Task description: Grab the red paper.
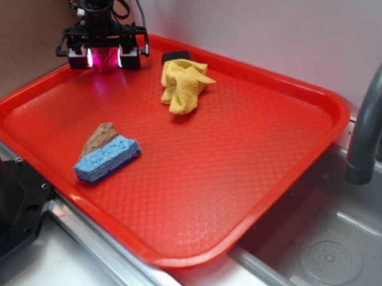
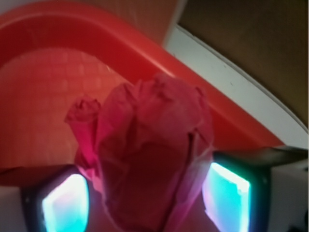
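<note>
crimson red paper [image 2: 149, 159] sits within the open gripper [image 1: 106, 58].

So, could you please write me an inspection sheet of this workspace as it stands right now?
Surface: red tray, lying partly over a sink.
Job's things: red paper, a crumpled wad between the gripper's pads at the tray's far left corner.
Clutter: yellow cloth, blue sponge with a brown piece against it, small black object behind the cloth.
Grippers: gripper open around the paper, pads lit.
Cables: black cable looping by the arm.
Surroundings: grey faucet, white wall.
</note>
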Tool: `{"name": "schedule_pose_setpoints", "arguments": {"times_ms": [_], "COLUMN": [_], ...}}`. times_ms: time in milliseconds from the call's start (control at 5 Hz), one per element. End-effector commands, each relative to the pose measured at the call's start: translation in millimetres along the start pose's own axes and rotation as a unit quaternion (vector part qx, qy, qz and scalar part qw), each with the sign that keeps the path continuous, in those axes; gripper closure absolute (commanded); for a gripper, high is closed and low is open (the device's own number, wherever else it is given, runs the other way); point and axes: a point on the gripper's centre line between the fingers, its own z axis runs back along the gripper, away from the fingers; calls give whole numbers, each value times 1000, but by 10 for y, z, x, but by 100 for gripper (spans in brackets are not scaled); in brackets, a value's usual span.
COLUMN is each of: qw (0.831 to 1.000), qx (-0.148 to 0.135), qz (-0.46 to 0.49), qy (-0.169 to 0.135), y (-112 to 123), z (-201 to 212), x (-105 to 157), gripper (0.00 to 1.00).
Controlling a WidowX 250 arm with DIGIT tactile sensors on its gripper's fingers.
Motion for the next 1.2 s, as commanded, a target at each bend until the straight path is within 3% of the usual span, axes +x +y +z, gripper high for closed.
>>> {"name": "schedule_pose_setpoints", "arguments": {"times_ms": [0, 600, 800, 1000], "qw": [1000, 1000, 999, 993], "qx": [7, 1, -21, -54], "qz": [1, -10, -41, -107], "qy": [-3, 0, 8, 11], "y": [97, 97, 81, 20], "z": [17, 140, 385, 950], "x": [32, -72, -219, -524], "gripper": [100, 100, 100, 100]}}
